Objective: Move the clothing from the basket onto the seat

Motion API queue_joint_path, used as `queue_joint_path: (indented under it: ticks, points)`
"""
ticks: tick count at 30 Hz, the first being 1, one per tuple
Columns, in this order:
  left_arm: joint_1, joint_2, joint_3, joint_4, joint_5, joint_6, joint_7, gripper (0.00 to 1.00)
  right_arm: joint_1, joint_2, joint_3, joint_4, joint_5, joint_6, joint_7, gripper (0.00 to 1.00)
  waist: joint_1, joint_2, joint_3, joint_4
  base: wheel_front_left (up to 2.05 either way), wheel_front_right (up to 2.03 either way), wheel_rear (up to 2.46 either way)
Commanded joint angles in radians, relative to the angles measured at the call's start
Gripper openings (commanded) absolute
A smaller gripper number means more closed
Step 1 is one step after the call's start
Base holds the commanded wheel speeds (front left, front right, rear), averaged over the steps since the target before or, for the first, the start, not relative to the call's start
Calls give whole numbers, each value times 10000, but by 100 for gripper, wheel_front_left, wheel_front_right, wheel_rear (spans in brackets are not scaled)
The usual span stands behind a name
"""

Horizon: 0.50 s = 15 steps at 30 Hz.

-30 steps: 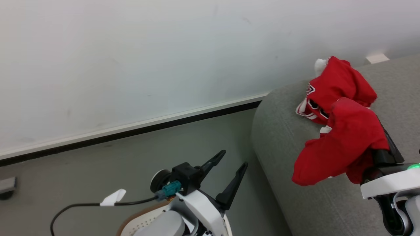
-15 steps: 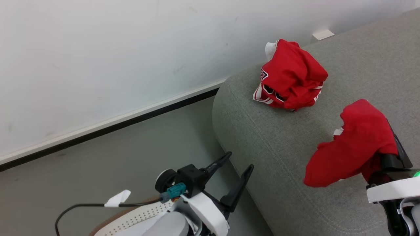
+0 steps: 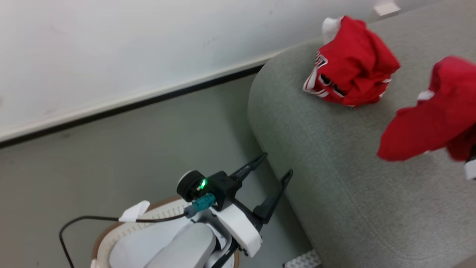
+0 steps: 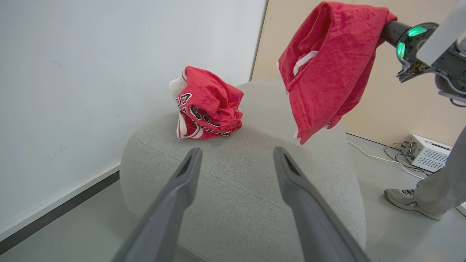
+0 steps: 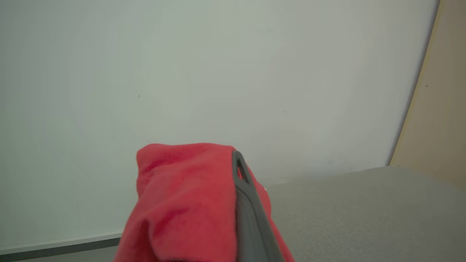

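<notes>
Lab room: bare wall (image 4: pixel 72 72), cabled equipment box (image 4: pixel 426 153).

- The seat (image 3: pixel 334 178) lies bare across its near and middle stretch.
- The bundled jersey (image 3: pixel 349 78) blocks the far corner by the wall (image 3: pixel 148 44).
- The hanging red garment (image 3: pixel 431 119) crowds the air over the right side, apart from the jersey.
- A person's shoe (image 4: pixel 404 198) stands on the floor (image 4: pixel 397 236) beyond.
</notes>
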Motion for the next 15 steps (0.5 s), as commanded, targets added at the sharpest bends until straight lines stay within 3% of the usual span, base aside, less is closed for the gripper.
queue_joint_path:
  ticks: [1,9,15]
  points:
    - [-161,124,28,35,131,-2,-2,100,-301,-170,-52,136,-130,-21,86,0,-1,-1,496,332,0,0,0]
    - [-676,272,75,128,301,-58,-3,100,-1761,-1127,-289,893,-368,-21,660,0,-1,-1,1816,1098,0,0,0]
    - [-920,212,188,111,296,-32,-3,100,-2618,-1603,-343,2659,-594,-21,593,0,-1,-1,2405,1615,0,0,0]
